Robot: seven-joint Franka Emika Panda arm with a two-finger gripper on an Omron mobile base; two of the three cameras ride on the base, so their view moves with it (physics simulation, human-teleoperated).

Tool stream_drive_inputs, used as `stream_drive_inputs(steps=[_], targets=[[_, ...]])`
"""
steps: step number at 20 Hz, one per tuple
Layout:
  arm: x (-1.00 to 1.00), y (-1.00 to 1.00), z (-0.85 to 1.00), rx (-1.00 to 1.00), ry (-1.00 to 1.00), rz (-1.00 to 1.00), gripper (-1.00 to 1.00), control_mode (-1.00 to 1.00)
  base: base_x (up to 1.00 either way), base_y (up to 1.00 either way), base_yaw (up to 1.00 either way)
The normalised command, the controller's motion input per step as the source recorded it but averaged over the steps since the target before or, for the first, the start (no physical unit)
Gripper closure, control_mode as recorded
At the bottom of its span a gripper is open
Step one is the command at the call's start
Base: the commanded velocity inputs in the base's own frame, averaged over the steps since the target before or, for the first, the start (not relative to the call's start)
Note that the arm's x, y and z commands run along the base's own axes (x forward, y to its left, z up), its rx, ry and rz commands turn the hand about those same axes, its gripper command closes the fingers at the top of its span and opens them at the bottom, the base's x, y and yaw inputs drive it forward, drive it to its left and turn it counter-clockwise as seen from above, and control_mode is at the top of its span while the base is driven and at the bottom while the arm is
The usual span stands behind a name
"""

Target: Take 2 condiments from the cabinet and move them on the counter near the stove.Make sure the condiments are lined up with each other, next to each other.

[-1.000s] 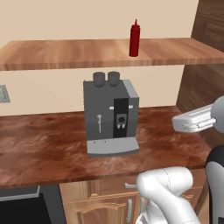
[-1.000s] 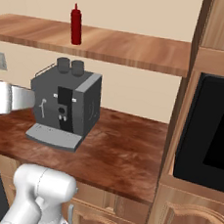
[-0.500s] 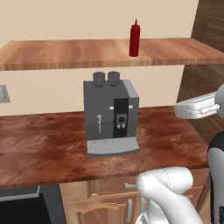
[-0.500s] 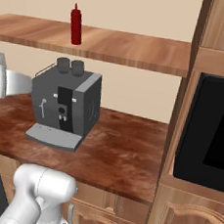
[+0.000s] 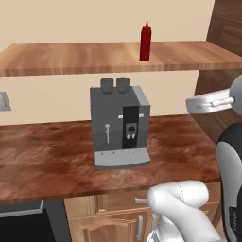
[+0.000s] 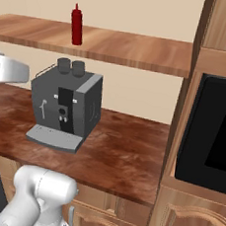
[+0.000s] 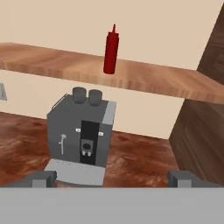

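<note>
Grey finger tips [image 7: 43, 178] of the gripper [image 7: 111, 179] stand wide apart at the near edge of the hand view, nothing between them. Beyond them, a dark grey coffee machine [image 5: 119, 125] sits upright on the reddish-brown counter [image 5: 42, 160], its drip tray facing forward and two round knobs on its top. Above and behind the machine runs the light-brown wooden shelf [image 5: 71, 56], fixed to a beige wall [image 6: 146, 12]. On the shelf stands a red squeeze bottle [image 5: 145, 42], upright, nozzle pointing up, well apart from the gripper. A dark wall oven [image 6: 213, 141] sits at the counter's right end
</note>
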Motion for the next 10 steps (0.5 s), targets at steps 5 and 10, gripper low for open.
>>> stream_drive_inputs(steps=[5,10], targets=[[0.13,0.00,0.14,0.00,0.00,-0.07,-1.00,-1.00,0.00,0.00,0.00],[0.16,0.00,0.18,0.00,0.01,-0.06,-1.00,-1.00,0.00,0.00,0.00]])
